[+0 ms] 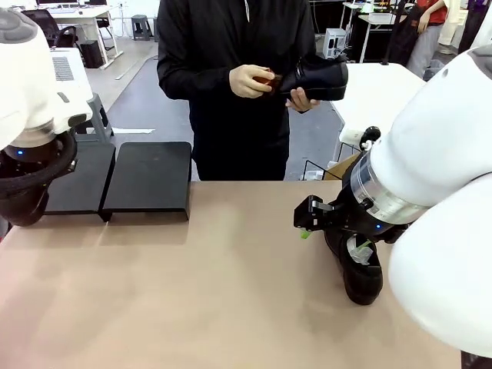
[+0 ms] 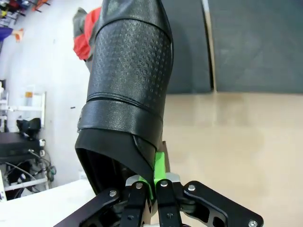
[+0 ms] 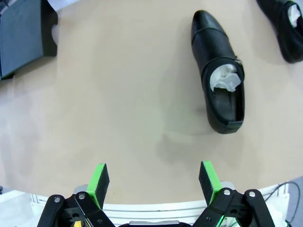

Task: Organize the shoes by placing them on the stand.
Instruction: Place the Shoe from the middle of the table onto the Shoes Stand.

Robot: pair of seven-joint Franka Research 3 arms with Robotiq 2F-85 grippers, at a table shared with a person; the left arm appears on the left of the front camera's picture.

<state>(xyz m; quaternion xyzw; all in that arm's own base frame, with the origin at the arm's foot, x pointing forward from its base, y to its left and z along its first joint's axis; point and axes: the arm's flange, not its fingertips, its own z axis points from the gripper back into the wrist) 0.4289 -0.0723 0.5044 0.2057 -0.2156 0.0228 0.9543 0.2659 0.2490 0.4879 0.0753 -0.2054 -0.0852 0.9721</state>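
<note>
The left gripper (image 2: 156, 170) is clamped on the heel rim of a black leather shoe (image 2: 128, 90), its toe pointing away toward the stand (image 2: 255, 47), probably so it can be set down there. The right gripper (image 3: 154, 178) hovers with fingers spread wide over the tabletop (image 3: 109, 104) near a paper-stuffed shoe (image 3: 218, 90), seemingly lined up for the next pick. The person (image 1: 223, 115) holds a third shoe (image 1: 319, 77) beyond the far edge.

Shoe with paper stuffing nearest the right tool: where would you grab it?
Probably the collar rim at the heel of the shoe, from above, one finger inside behind the paper stuffing. It sits sole-down, opening upward, and that thin wall suits the open right tool better than the broad toe.
</note>
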